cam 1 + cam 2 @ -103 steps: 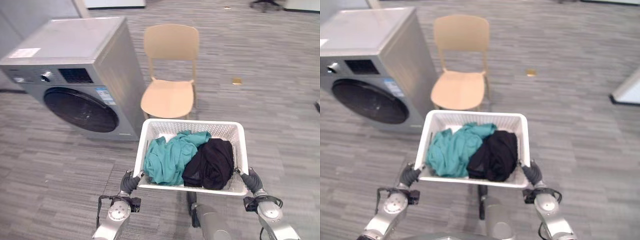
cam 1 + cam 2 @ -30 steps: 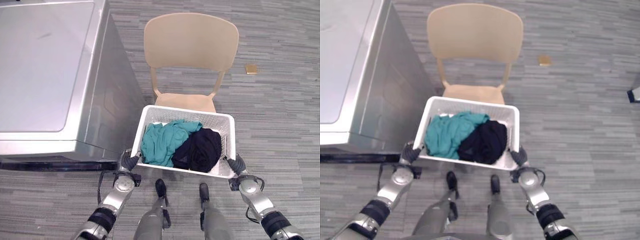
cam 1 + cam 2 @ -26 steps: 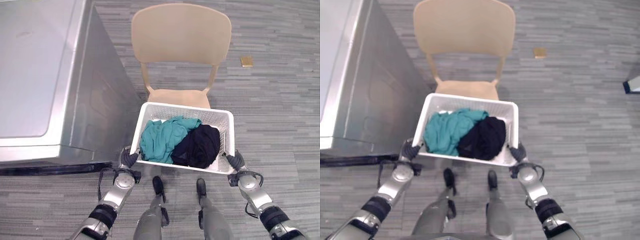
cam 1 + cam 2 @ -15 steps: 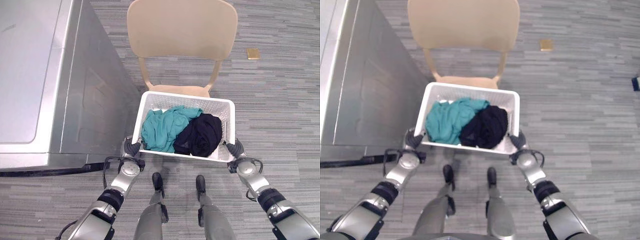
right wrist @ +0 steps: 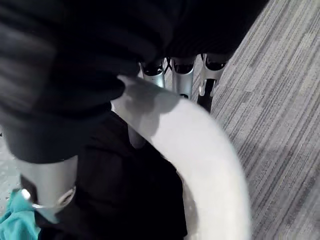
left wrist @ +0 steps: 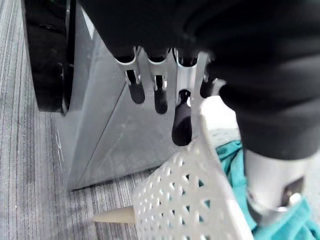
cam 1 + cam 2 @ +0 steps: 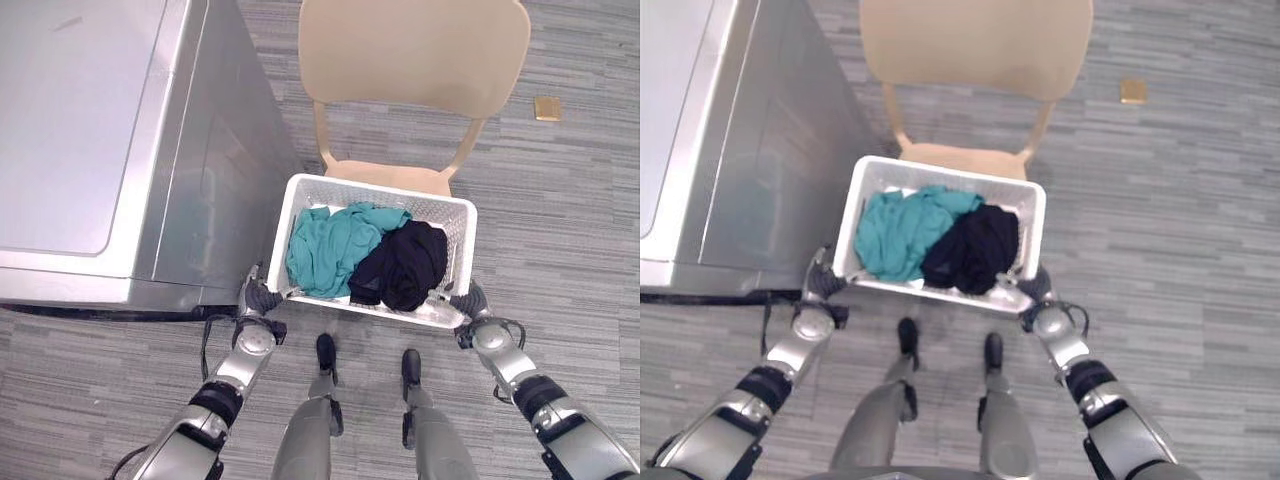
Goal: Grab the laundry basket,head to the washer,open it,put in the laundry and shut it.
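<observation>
The left hand [image 7: 262,298] and right hand [image 7: 472,303] are each opening to let go of a side rim of the basket [image 7: 300,195], which hangs over the chair [image 7: 415,50] seat's front edge, just beside the washer [image 7: 90,150], with the laundry [image 7: 340,248] inside. The carry looks done; next, draw the hands away and free a hand for the door.

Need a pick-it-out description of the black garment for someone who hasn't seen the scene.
Start at the grey washer; beside it stands a tan chair, and on the chair is the white perforated laundry basket with an opening robot hand at each end. Inside, the black garment lies bunched on the robot's right side, against the teal garment; it is the darker of the two.
</observation>
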Controlling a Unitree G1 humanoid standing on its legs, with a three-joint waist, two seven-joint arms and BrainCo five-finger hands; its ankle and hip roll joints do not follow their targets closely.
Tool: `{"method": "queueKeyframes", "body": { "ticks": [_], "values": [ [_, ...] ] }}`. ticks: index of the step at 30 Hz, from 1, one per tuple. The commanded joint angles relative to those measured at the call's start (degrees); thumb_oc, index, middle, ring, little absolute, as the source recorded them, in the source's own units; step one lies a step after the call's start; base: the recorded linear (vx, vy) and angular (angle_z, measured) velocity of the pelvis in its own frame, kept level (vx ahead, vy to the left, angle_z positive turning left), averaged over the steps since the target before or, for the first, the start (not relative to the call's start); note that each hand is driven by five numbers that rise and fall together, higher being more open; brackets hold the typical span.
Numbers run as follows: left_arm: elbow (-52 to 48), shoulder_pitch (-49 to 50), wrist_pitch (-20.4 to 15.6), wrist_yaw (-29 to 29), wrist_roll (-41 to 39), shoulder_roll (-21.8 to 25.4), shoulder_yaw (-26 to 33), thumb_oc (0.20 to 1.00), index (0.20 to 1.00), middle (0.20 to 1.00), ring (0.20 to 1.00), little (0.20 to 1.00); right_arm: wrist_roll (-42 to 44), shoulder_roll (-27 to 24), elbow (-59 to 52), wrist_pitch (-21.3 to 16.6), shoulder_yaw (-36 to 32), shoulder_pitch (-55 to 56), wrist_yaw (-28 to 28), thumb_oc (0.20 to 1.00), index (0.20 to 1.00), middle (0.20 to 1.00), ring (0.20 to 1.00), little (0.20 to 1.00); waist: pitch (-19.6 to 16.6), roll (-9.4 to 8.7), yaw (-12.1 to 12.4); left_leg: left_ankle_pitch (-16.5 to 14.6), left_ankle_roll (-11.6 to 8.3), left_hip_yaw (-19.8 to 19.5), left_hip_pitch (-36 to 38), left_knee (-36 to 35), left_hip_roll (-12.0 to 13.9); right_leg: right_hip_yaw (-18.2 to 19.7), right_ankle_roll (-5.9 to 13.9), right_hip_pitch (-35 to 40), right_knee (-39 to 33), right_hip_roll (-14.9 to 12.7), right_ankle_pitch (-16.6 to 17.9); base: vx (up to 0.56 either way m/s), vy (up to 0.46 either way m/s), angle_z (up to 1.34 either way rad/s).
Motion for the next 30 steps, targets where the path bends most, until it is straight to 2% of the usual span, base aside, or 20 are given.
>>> {"method": "queueKeyframes", "body": {
  "ticks": [1,5,9,14,23,27,30],
  "values": [
    [-2.06,-1.24,-3.63,-2.58,1.61,-3.00,-0.71,1.000,1.000,1.000,1.000,1.000,-1.88,2.53,-4.35,-2.25,-0.57,1.33,1.67,1.000,1.000,1.000,1.000,1.000,-1.84,-1.93,-0.15,-9.62,-1.33,-0.43,-2.40,7.17,-0.79,1.51,-1.12,-4.13,5.82,2.43,-6.81,0.00,0.000,0.00],
    [-4.38,1.07,-4.05,-3.57,1.21,-1.43,1.33,1.000,1.000,1.000,1.000,1.000,-2.70,0.00,-6.58,-2.56,-2.73,3.53,2.36,1.000,1.000,1.000,1.000,1.000,-2.06,-2.24,-0.12,-9.64,-1.52,-0.48,-0.09,6.62,-0.47,1.40,-1.09,-1.61,4.97,2.70,-7.08,0.02,-0.027,-0.02],
    [-9.32,7.03,-4.82,-6.42,0.31,1.43,4.81,1.000,1.000,1.000,1.000,1.000,-3.50,-3.81,-10.00,-2.99,-5.09,7.93,5.89,1.000,1.000,1.000,1.000,1.000,-2.58,-2.23,0.14,-9.06,-1.79,-0.71,4.11,4.38,-0.46,0.89,-0.84,2.47,3.48,2.80,-7.22,0.04,-0.055,0.00],
    [-11.23,14.01,-4.20,-9.02,-1.20,2.26,8.60,1.000,1.000,1.000,1.000,1.000,-3.88,-5.52,-11.44,-3.21,-7.72,13.10,8.79,1.000,1.000,1.000,1.000,1.000,-3.36,-1.84,0.45,-8.16,-1.93,-0.86,7.12,2.32,-0.54,-0.12,-0.58,5.57,1.87,2.56,-7.10,0.00,-0.038,0.06],
    [-1.36,23.08,-2.04,-13.85,3.06,1.12,10.48,1.000,1.000,1.000,1.000,1.000,-6.47,-2.66,-4.54,-2.88,-7.99,19.60,13.32,1.000,1.000,1.000,1.000,1.000,-5.28,-1.18,0.70,-8.60,-1.85,-1.09,12.12,1.75,-0.36,-1.29,-0.18,10.80,1.75,2.48,-8.13,-0.03,-0.013,0.08],
    [4.40,24.00,-1.42,-14.10,4.36,-0.10,11.07,1.000,1.000,1.000,1.000,1.000,-7.48,-1.43,-1.24,-2.85,-7.31,20.44,13.75,1.000,1.000,1.000,1.000,1.000,-6.45,-1.06,0.91,-9.54,-1.88,-1.29,13.66,2.88,-0.34,-1.64,-0.24,12.91,1.99,2.36,-8.87,0.00,0.000,0.00],
    [8.94,23.17,-1.38,-13.04,4.13,-0.93,11.56,1.000,1.000,1.000,1.000,1.000,-6.70,-0.47,0.33,-2.90,-7.27,20.49,13.27,1.000,1.000,1.000,1.000,1.000,-5.97,-1.06,0.92,-10.26,-2.05,-2.13,13.06,5.75,-0.36,-1.78,-0.84,13.67,2.33,2.41,-9.46,-0.06,-0.038,0.05]
  ]
}}
